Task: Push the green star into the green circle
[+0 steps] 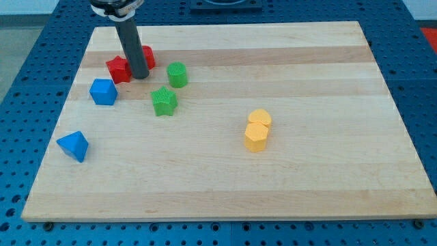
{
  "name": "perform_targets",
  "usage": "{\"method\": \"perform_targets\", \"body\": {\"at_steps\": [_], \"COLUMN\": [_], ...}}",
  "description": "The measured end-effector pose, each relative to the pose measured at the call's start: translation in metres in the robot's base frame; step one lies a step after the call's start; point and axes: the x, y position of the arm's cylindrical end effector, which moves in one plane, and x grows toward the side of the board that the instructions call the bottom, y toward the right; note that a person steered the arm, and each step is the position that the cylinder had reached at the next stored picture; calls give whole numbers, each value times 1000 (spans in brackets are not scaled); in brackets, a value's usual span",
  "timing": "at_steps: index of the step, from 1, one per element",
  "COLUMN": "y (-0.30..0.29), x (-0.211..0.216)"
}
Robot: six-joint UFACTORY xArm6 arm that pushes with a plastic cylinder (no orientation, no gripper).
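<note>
The green star (pixel 164 101) lies on the wooden board in the upper left part of the view. The green circle (pixel 177 74), a short cylinder, stands just above and right of it, a small gap apart. My tip (pixel 141 76) is at the lower end of the dark rod, up and left of the green star and left of the green circle. The tip sits between two red blocks and touches neither green block.
A red star (pixel 119 69) is just left of the tip and a second red block (pixel 147 55) is partly hidden behind the rod. A blue block (pixel 103 91) and a blue triangular block (pixel 74 145) lie at the left. Two yellow blocks (pixel 257 130) touch right of centre.
</note>
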Motion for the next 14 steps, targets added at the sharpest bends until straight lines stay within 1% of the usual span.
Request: {"method": "perform_targets", "body": {"at_steps": [2,3,4,5,6,7,8,9,10,11,12,14], "y": [-5,-31,-64,-68,-40,-27,-42,-42,-42,-41,-17,68], "x": [24,34,33,10,-17,-20,12,38,51,25,3,-1]}}
